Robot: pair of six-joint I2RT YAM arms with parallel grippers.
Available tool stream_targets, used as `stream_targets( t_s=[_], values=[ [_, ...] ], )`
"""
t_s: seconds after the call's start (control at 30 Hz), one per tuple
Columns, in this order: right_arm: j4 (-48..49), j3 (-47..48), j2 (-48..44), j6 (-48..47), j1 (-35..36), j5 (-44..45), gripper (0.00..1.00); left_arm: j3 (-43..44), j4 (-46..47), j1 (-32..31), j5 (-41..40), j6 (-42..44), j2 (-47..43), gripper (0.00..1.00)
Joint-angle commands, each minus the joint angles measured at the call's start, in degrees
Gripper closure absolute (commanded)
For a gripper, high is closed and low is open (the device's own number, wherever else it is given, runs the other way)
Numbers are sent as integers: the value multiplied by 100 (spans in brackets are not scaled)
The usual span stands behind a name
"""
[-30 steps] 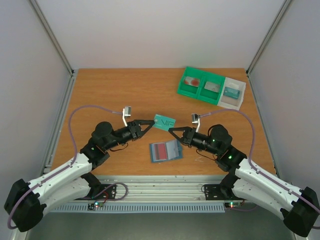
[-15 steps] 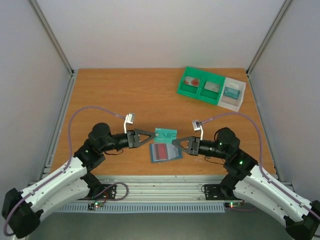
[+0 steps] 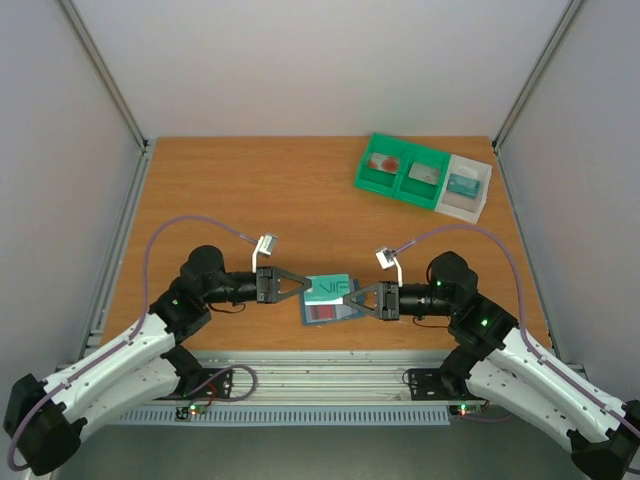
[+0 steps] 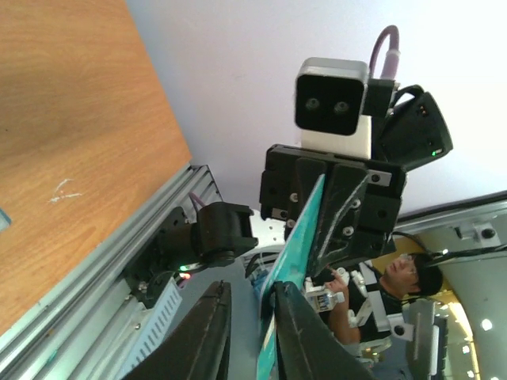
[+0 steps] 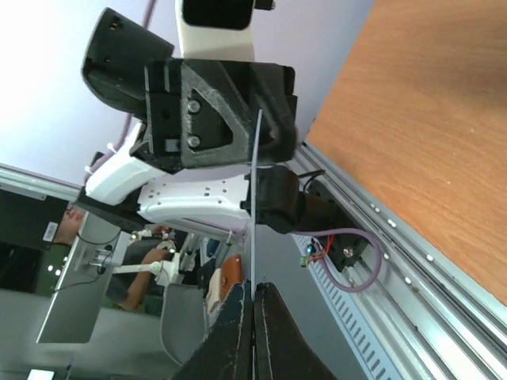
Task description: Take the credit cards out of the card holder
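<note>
The blue-grey card holder lies open on the table near the front edge, with a red credit card showing in it. A teal card is held tilted well above it, between the two grippers. My right gripper is shut on the teal card's right end; in the right wrist view the card is a thin line rising from my right gripper. My left gripper is at the card's left end. In the left wrist view my left gripper is open, and the teal card lies against one finger.
A green two-compartment tray stands at the back right with a reddish card and a grey piece. A white tray beside it holds a teal piece. The table's metal front rail is close below the wallet.
Both grippers and the teal card have moved toward the near edge, from behind the wallet to right over it. The right gripper has stayed shut on the card's right end.
</note>
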Motion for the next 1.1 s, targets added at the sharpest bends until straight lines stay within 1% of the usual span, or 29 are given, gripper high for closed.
stream_targets(
  t_s=[0.0,0.03,0.07,0.13,0.2,0.23,0.27,0.37,0.53,0.57,0.63,0.7,0.73,0.77,0.83,0.93,0.97,1.0,1.07],
  values=[
    [-98,192,103,-156,42,-62,99,-123,640,-13,277,-135,190,91],
    [-103,206,126,-152,43,-42,98,-161,771,-20,305,-221,221,97],
    [-146,240,164,-172,44,-6,97,-197,894,-21,303,-285,227,99],
    [-246,294,182,-160,43,123,93,-249,943,-16,278,-349,215,100],
    [-369,294,125,-96,43,399,86,-269,926,-22,204,-338,185,100],
    [-372,264,54,-5,42,546,85,-278,924,-18,177,-328,172,99],
    [-346,213,-11,78,38,673,86,-289,927,-22,140,-327,162,100],
    [-164,7,-168,362,39,1019,98,-325,930,-15,50,-314,146,100],
    [52,-260,-427,759,36,1369,99,-413,896,-19,-112,-343,107,99],
    [34,-238,-449,778,43,1416,99,-407,845,-22,-142,-344,73,93],
    [-164,-118,-500,703,43,1592,99,-370,630,-18,-219,-322,-78,72],
    [-574,102,-514,476,41,1819,99,-246,94,-22,-352,-152,-250,45],
    [-852,261,-501,313,36,1955,99,-176,-214,-15,-447,-39,-334,37],
    [-1137,476,-476,111,33,2094,99,-111,-517,-21,-558,131,-384,32],
    [-1775,941,-337,-399,28,2419,99,17,-993,-22,-740,446,-436,27],
    [-2674,1646,51,-979,28,3109,99,350,-1881,-20,-981,1006,-382,17],
    [-2961,1859,192,-1117,23,3368,99,467,-2124,-19,-1097,1121,-351,8],
    [-3131,2031,316,-1275,19,3585,99,594,-2368,-16,-1196,1258,-317,2],
    [-3304,2333,560,-1579,-29,3882,99,802,-2757,-22,-1346,1496,-282,1]
  ],
)
